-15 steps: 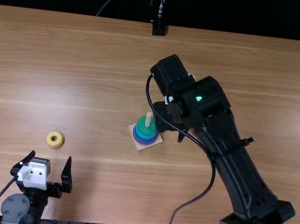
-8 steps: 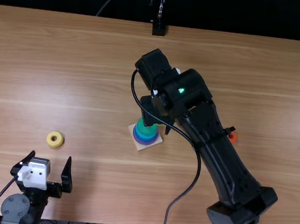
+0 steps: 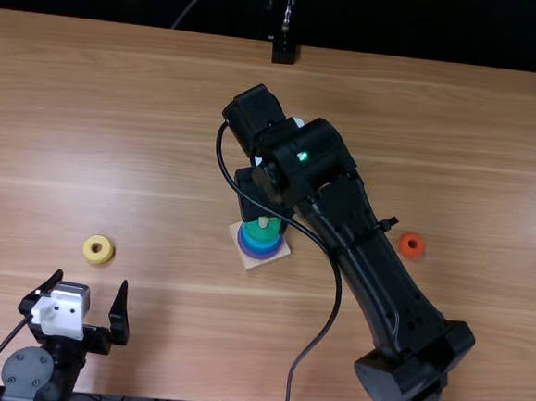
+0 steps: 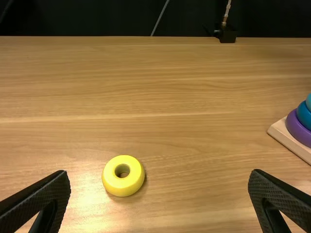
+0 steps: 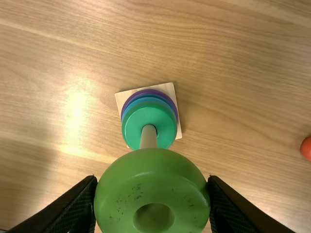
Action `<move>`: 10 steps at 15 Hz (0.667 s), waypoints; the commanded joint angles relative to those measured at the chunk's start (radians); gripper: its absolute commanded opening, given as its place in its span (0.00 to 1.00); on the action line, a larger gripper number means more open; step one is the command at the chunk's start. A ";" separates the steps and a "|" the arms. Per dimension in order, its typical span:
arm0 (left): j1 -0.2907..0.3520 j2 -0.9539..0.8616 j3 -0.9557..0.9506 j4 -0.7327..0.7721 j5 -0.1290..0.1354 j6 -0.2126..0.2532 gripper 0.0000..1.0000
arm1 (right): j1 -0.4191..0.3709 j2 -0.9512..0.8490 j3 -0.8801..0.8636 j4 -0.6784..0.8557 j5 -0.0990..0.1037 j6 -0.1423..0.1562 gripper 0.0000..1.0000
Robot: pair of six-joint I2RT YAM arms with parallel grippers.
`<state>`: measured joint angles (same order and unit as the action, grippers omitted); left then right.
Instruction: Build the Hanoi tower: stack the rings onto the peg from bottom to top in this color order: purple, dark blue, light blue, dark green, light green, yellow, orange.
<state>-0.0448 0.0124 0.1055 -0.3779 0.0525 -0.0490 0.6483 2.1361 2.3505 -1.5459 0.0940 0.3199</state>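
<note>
So, grained lt-brn tbl (image 3: 477,143), blk bkgd (image 3: 440,24).

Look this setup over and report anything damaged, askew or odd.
The light green ring in the right claw has dark specks, perhaps scuffs, around its hole. Nothing else stands out: the purple ring lies lowest in the stack, the dark green ring on top.

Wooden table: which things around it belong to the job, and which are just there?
Job:
- peg, wooden base
- stacked rings
- light green ring, in right gripper
- yellow ring
- orange ring

Just there:
- black fixture, far edge
- grey cable
</note>
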 commanded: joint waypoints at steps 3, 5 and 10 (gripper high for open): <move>0.010 -0.012 -0.105 -0.081 0.001 0.014 1.00 | 0.013 0.025 0.027 0.002 0.004 0.006 0.02; 0.010 -0.012 -0.105 -0.081 0.001 0.014 1.00 | 0.013 0.030 0.026 0.004 0.004 0.006 0.02; 0.010 -0.012 -0.105 -0.081 0.003 0.014 1.00 | 0.011 0.082 0.024 0.004 0.004 0.004 0.02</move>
<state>-0.0448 0.0128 0.1055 -0.3779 0.0525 -0.0490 0.6483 2.2189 2.3562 -1.5440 0.0940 0.3199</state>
